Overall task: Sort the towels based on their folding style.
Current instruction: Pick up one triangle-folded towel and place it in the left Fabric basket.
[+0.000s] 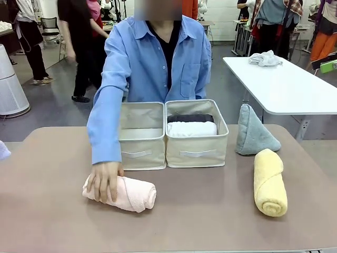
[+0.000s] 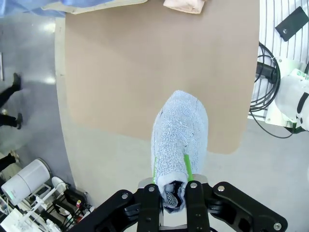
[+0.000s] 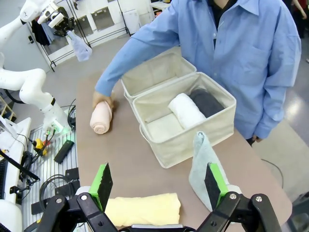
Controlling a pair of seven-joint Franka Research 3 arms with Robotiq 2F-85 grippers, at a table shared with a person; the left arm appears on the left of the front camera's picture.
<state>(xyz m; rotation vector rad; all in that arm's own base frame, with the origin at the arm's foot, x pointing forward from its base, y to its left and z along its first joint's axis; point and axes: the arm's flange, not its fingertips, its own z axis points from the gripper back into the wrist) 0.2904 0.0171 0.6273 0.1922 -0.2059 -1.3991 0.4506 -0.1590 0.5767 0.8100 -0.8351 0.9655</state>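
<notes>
From the front, the right bin (image 1: 197, 154) already holds the white roll (image 1: 191, 129) with the dark grey roll (image 1: 190, 118) behind it. The left bin (image 1: 141, 156) looks empty, though its front wall hides the floor. The person's hand (image 1: 104, 180) rests on the pink roll (image 1: 129, 195) lying on the worktop (image 1: 200, 221) in front of the left bin. The grey-green cone (image 1: 254, 136) stands just right of the bins, with the yellow roll (image 1: 270, 182) nearer. I would say a third of the sorting is done; two rolls and both cones are left.

In the left wrist view, the left end effector (image 2: 171, 170) is clamped on one end of the light blue cone (image 2: 179, 130), holding it in the air over the worktop's edge. Its shape is hard to read end-on.

In the right wrist view, the right end effector (image 3: 158, 166) is spread wide and holds nothing, hovering above the yellow roll (image 3: 142, 209) and the grey-green cone (image 3: 203, 164). The person's sleeve covers part of the left bin.
</notes>
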